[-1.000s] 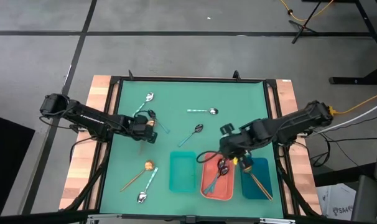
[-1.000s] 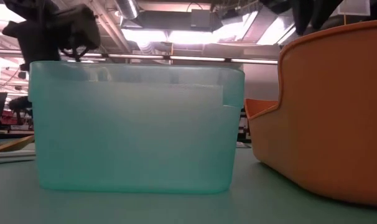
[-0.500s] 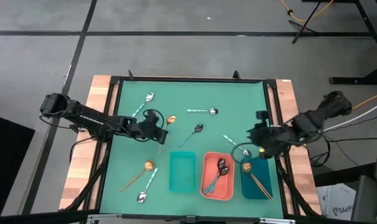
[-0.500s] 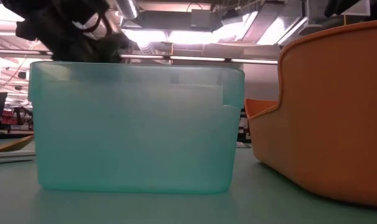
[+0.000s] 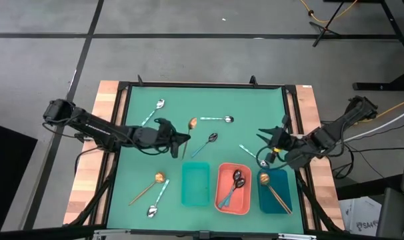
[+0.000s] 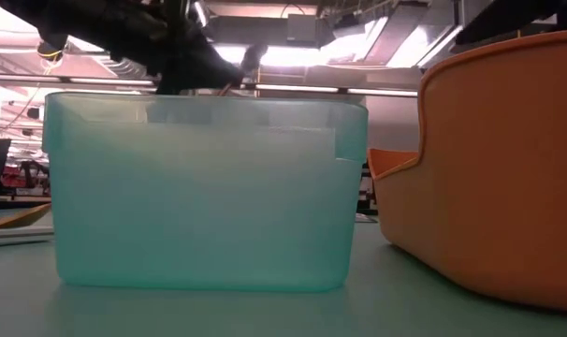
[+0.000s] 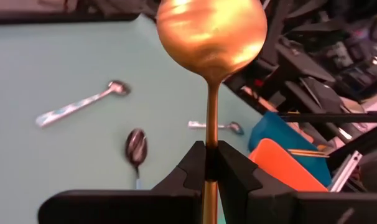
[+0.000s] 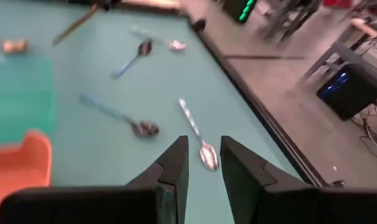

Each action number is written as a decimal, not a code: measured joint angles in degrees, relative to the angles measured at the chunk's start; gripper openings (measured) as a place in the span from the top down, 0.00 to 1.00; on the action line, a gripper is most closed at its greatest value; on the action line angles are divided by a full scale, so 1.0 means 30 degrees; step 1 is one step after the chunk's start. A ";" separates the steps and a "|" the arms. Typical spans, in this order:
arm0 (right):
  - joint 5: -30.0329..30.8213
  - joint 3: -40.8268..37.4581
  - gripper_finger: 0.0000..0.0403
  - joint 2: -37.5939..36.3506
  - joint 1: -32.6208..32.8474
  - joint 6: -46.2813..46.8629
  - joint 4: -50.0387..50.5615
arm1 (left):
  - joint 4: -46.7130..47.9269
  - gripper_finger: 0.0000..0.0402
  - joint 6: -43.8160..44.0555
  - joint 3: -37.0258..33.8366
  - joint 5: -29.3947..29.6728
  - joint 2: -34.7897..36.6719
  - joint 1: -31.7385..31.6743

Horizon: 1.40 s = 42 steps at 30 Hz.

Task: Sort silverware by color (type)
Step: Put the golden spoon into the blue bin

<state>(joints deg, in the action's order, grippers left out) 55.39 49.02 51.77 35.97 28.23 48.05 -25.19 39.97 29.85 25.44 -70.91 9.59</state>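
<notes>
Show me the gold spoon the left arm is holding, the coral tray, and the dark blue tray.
gold spoon (image 7: 211, 34), left wrist view, on its bowl
coral tray (image 5: 243, 201), high view, on its floor
dark blue tray (image 5: 267, 201), high view, on its floor

Left end effector (image 5: 183, 137) clamps gold spoon (image 5: 192, 124) mid-table; right end effector (image 5: 267, 149) near dark blue tray (image 5: 285, 183).

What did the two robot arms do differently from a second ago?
The left gripper, shut on the gold-bowled spoon with the thin brown handle, carried it rightward across the green table. The right gripper moved away from above the coral tray to the silver spoon with the light-teal handle at the table's right side. The trays and the other spoons stayed put.
</notes>
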 joint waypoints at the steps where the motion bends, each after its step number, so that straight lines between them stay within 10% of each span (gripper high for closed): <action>1: 0.0391 -0.0345 0.79 0.0000 -0.0002 -0.0018 -0.0948 | -0.0232 0.96 -0.0362 0.0000 0.0085 0.0000 0.0108; 10: -0.0420 -0.1776 0.79 0.0206 -0.2191 -0.0101 -0.7930 | -0.3466 0.96 -0.3347 0.0007 0.0261 -0.0493 0.1085; 23: -0.8763 -0.1881 0.79 0.2632 -0.6066 -0.4450 -1.5828 | -1.0969 0.96 -0.5071 0.0089 0.0217 -0.5169 0.1586; 42: -1.7491 -0.1874 0.79 0.6455 -0.7615 -0.6517 -2.0989 | -0.9817 0.96 -0.8918 0.5341 -0.2348 -0.8684 0.1630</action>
<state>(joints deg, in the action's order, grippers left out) 2.92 43.40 71.13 13.13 8.68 -14.91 -54.64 13.21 45.87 18.39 -96.97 14.48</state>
